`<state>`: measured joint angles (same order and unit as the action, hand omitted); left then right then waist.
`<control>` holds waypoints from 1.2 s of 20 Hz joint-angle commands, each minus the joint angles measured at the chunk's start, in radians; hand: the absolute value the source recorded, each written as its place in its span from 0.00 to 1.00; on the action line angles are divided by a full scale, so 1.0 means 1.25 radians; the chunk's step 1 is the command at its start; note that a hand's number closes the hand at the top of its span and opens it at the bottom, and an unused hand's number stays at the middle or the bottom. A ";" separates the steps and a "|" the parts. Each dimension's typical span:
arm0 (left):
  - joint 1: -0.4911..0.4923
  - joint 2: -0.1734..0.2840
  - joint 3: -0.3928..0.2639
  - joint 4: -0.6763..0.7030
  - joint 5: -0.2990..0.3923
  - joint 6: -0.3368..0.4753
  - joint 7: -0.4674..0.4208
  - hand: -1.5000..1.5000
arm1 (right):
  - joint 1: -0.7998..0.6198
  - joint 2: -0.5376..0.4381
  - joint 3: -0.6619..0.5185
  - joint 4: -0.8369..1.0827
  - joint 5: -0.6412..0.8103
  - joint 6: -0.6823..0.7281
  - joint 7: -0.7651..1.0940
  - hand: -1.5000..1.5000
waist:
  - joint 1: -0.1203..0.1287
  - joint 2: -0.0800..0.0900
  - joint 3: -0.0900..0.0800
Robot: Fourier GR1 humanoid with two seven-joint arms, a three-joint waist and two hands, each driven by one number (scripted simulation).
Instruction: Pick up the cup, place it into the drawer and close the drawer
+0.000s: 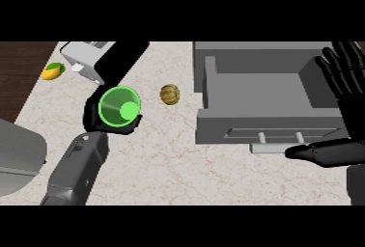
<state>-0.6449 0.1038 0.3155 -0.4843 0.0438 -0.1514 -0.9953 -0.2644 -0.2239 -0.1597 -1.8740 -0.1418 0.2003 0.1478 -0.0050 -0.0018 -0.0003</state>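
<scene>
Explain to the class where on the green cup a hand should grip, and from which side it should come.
Grip the green cup round its outer wall, coming from the left, as the left hand does. Its open mouth faces the camera, leaving the round side wall free for fingers to wrap.

one green cup point(119, 107), one open drawer point(267, 94), two hands point(107, 120) point(345, 77), one small striped brown object, one mango point(53, 71)

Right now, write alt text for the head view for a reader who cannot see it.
The robot's left hand is curled round a green cup above a marbled counter, left of an open grey drawer. The right hand rests open at the drawer's right side, and a small brown object lies between cup and drawer.
</scene>
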 commanded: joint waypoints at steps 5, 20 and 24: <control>-0.104 -0.081 -0.103 -0.198 0.017 0.045 0.199 1.00 | 0.032 0.025 0.016 0.036 0.053 -0.016 -0.063 0.00 | 0.015 -0.006 0.002; -0.464 -0.083 -0.276 -0.142 0.102 0.348 0.553 1.00 | 0.010 0.000 -0.019 0.056 0.011 0.015 -0.080 0.00 | -0.030 0.007 0.001; -0.527 -0.083 -0.333 -0.042 0.142 0.393 0.601 1.00 | -0.051 0.011 0.014 0.059 0.040 -0.014 -0.040 0.00 | -0.037 0.010 0.001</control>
<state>-1.2131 0.0006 -0.0468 -0.6379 0.1848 0.2780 -0.3072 -0.2925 -0.2178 -0.1620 -1.8105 -0.1130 0.1986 0.0863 -0.0418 0.0066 0.0010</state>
